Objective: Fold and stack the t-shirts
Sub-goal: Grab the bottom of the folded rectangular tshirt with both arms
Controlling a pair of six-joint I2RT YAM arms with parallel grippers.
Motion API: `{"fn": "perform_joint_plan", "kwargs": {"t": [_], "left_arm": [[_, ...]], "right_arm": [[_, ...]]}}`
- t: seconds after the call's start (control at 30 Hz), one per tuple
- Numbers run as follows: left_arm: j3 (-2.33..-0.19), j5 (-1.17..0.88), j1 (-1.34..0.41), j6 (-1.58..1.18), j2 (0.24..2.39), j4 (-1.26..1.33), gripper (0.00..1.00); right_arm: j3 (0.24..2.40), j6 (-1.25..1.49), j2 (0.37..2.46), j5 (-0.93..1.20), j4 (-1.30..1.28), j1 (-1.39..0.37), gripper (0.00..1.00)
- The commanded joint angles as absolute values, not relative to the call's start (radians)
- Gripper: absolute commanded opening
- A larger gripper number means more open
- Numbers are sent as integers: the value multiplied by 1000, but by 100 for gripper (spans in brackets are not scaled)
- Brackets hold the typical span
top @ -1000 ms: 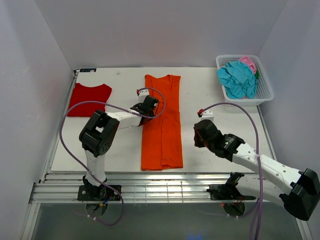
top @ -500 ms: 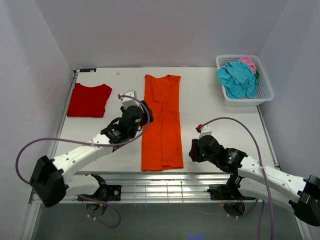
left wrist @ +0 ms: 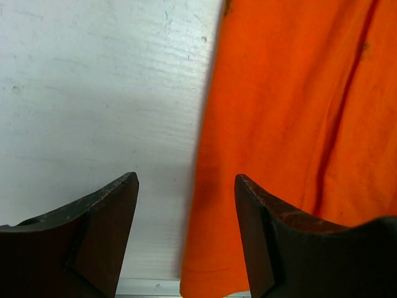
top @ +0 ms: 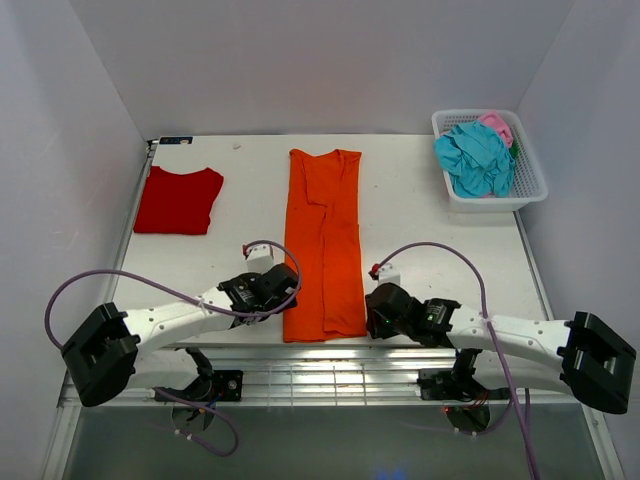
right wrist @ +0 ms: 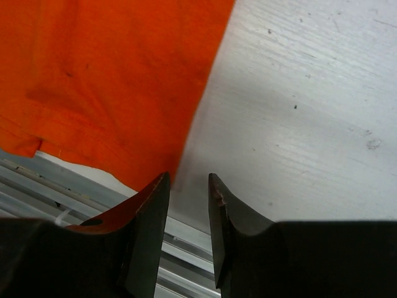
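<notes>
Hem toward the arms, the orange t-shirt (top: 325, 250) lies folded into a long narrow strip down the middle of the table (top: 420, 210), collar at the far end. The left gripper (top: 285, 288) sits low at the strip's left edge, near the hem. Its wrist camera shows the dark fingers (left wrist: 99, 230) spread wide, one over bare tabletop and the other over orange cloth, with the shirt's edge running between them. The right gripper (top: 372, 312) is at the opposite edge, by the near right corner. Its fingers (right wrist: 146, 217) are parted only by a narrow gap (nothing is pinched there), with the left one over the cloth and the right one over the table. Just below, the metal rails (right wrist: 37, 180) of the table's near edge show. A red t-shirt (top: 180, 200) lies folded at the far left, well apart from the arms. In the far right corner a white basket (top: 528, 190) holds a crumpled teal t-shirt (top: 475, 160) and a pink t-shirt (top: 497, 125).
</notes>
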State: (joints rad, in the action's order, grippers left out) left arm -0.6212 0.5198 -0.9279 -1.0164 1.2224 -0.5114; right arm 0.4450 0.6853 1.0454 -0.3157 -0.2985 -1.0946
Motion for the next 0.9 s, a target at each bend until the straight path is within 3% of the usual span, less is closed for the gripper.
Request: {"fn": "perform_joint_plan", "kwargs": {"t": [0.0, 0.3, 0.37, 0.4, 0.43, 0.87], "left_arm": [[-618, 525, -957, -1124, 1187, -583, 74], [-580, 459, -999, -1172, 1117, -600, 74], [-583, 451, -1015, -1173, 1129, -603, 77], [-589, 449, -1022, -1181, 1135, -606, 85], [-591, 449, -1038, -1189, 1141, -607, 86], [-633, 469, -1212, -1328, 1239, -663, 87]], "right_arm": [[509, 727, 1094, -360, -230, -1137, 38], [603, 750, 1180, -428, -275, -1212, 41], [609, 750, 1192, -433, -275, -1218, 41], [611, 750, 1196, -433, -276, -1221, 42], [611, 753, 1204, -437, -278, -1223, 42], [660, 822, 1242, -528, -411, -1272, 43]]}}
